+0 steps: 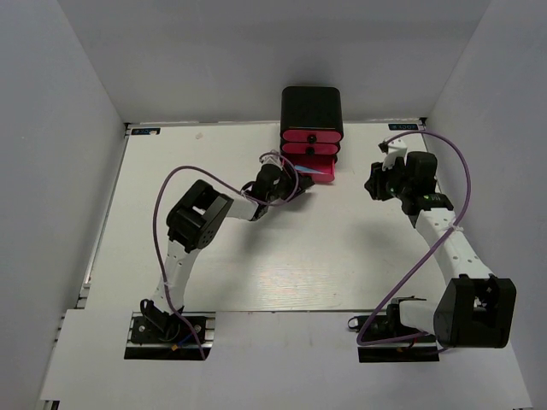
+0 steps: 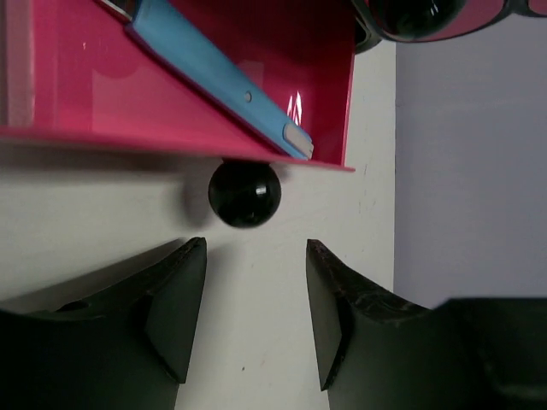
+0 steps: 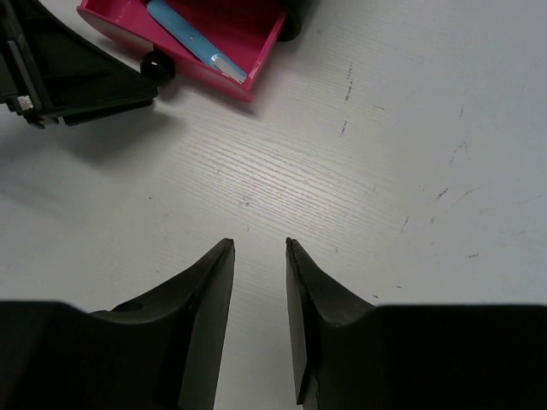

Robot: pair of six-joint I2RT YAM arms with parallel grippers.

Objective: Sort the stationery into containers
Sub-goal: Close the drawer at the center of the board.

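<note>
The containers are hot-pink drawers stacked in a black cabinet (image 1: 312, 109) at the back of the table. The bottom drawer (image 1: 321, 174) is pulled out, and a light blue utility knife (image 2: 214, 73) lies slantwise in it (image 2: 94, 81). My left gripper (image 2: 256, 243) is open just short of the drawer's black knob (image 2: 244, 193), with nothing between its fingers. My right gripper (image 3: 259, 243) hangs over bare table to the right of the cabinet, jaws a little apart and empty. From there I see the drawer (image 3: 198, 73), the utility knife (image 3: 192, 38) and the knob (image 3: 155, 66).
The upper drawers (image 1: 311, 139) are pushed in, and one of their knobs (image 2: 423, 15) shows above the open drawer. The left gripper's fingers (image 3: 77, 81) are in the right wrist view. White walls enclose the white table (image 1: 282, 256).
</note>
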